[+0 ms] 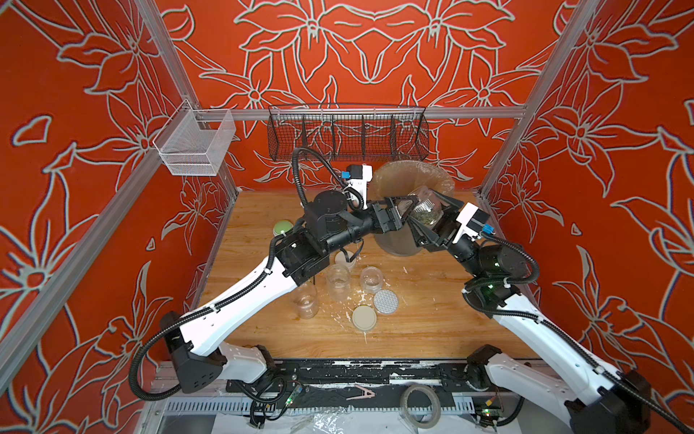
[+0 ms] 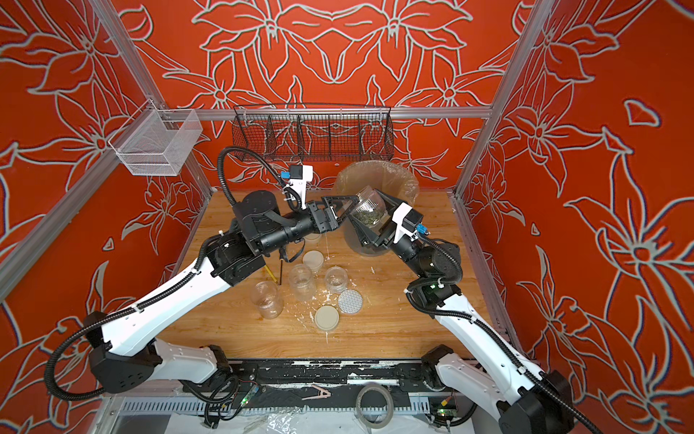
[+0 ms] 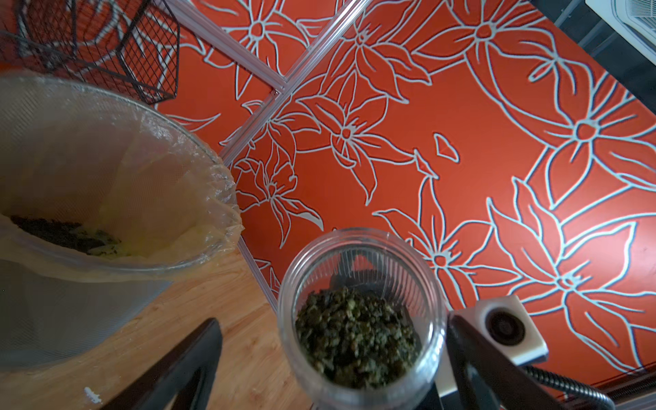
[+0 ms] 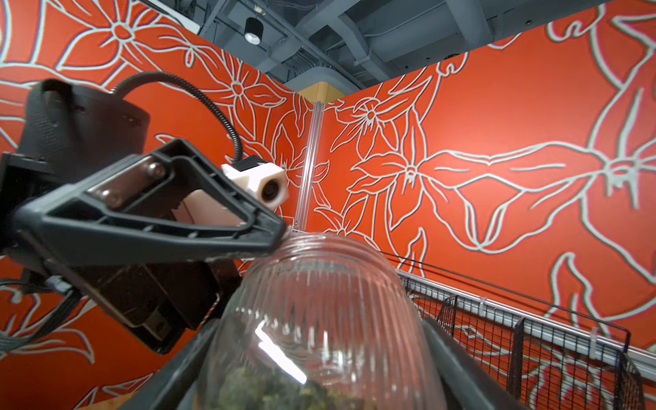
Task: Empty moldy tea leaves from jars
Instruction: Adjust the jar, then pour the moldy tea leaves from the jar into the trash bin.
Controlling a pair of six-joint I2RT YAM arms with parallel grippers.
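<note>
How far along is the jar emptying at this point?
Done: three jars stand empty on the table, and dark leaves lie in the bin. In hand: the right claw holds the fourth jar, uncapped and tilted near the bin, tea leaves still inside; the left claw is open beside its mouth. Left: tip it out.

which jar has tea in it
The jar tilted in the right gripper, up by the bin: dark leaves lie inside. The other three jars stand empty on the table.
</note>
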